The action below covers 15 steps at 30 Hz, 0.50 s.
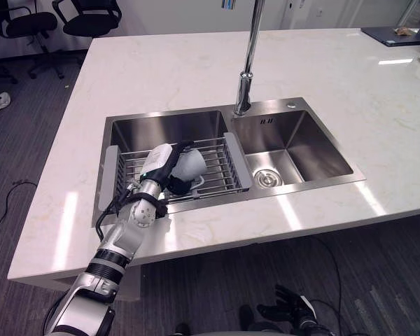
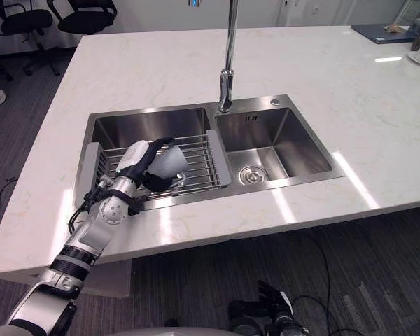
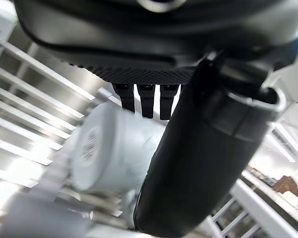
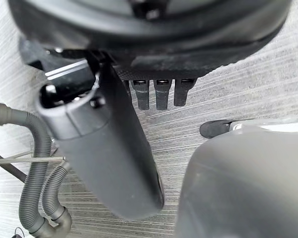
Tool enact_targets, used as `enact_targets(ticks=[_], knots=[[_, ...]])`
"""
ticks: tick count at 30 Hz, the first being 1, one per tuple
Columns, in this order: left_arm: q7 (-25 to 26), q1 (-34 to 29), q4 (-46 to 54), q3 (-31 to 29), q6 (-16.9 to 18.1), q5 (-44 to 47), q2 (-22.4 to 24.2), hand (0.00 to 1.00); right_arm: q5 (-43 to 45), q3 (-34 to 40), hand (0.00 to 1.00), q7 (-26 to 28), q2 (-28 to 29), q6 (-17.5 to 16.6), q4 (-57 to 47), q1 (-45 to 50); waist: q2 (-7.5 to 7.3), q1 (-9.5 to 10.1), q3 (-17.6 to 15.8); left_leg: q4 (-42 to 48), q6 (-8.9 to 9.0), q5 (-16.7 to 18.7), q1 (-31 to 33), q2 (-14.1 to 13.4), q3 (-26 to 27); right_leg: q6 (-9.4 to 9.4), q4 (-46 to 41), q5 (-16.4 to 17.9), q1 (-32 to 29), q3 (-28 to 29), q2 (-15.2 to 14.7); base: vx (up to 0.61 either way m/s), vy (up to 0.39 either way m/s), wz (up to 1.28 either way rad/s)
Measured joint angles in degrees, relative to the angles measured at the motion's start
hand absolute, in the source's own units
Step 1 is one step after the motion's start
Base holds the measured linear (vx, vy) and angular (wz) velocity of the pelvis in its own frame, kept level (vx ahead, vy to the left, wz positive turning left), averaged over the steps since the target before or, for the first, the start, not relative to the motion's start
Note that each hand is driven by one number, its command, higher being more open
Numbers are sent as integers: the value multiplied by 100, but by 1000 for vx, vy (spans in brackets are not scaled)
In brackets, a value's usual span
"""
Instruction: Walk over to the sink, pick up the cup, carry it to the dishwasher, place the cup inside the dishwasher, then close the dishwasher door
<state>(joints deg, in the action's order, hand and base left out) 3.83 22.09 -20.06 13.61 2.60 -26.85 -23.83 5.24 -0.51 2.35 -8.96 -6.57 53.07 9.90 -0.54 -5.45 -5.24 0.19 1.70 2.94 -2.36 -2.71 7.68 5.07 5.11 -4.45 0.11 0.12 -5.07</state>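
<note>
Surface (image 1: 322, 77) is a big pale stone top with a double sink (image 1: 294, 140) sunk into it, and a wire rack (image 1: 224, 164) sits across the left basin. The left robot hand (image 1: 161, 162) reaches in over that rack. The cup (image 1: 190, 168) lies on its side on the wires, right by that hand.

From the head views and the left wrist view, the fingers reach nearly straight past the far side of the cup and the thumb comes round the near side. I wouldn't call that a grip on the cup yet, and the cup looks to be resting on the rack rather than lifted. The right robot hand (image 1: 288, 302) hangs low by the floor with loose fingers, holding nothing.

So I reckon we're at the pick-up step. The next move needs a grip on the cup and a clean lift straight up off the wires, without the cup rolling out sideways, then the carry to the dishwasher.
</note>
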Motion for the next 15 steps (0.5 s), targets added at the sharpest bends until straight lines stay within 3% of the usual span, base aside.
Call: enact_targets(ticks=[15], knots=[[-188, -90, -79, -256, -87, 214, 1, 90, -42, -7, 90, 28, -11, 21, -1, 6, -3, 11, -6, -7, 1, 1, -6, -3, 3, 0, 2, 0, 1, 1, 1, 0, 0, 0]])
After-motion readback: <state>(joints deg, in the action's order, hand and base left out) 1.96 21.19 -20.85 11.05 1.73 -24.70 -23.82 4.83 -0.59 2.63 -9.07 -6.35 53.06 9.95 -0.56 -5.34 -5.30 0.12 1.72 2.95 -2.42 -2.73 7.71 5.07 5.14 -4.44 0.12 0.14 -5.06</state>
